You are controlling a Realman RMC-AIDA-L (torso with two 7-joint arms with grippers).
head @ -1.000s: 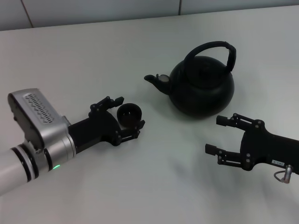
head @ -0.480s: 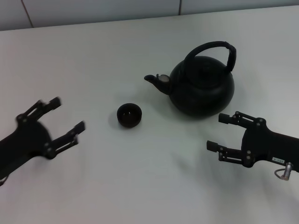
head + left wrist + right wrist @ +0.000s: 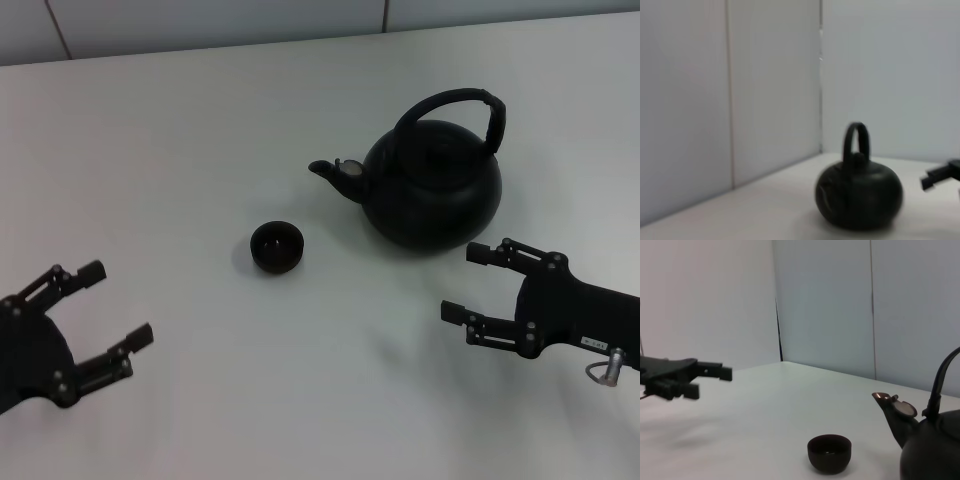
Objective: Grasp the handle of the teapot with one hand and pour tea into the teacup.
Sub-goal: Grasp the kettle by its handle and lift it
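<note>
The black teapot (image 3: pixel 432 190) stands at the table's centre right, its spout (image 3: pixel 330 172) pointing left and its arched handle (image 3: pixel 460 105) upright over the lid. The tiny black teacup (image 3: pixel 277 246) sits alone to the left of the spout. My left gripper (image 3: pixel 110 310) hovers open near the front left, well away from the cup. Just in front of and right of the pot, my right gripper (image 3: pixel 470 283) is open and holds nothing. The right wrist view shows the teacup (image 3: pixel 829 453), the spout (image 3: pixel 892 407) and the far left gripper (image 3: pixel 710 379). The teapot (image 3: pixel 858 190) also appears in the left wrist view.
The white table (image 3: pixel 200 130) ends at a pale panelled wall (image 3: pixel 250 20) at the back. Nothing else stands on it.
My left gripper has let go of the teacup and pulled back to the front left, open. The cup stays where it was. The right gripper barely moved.
</note>
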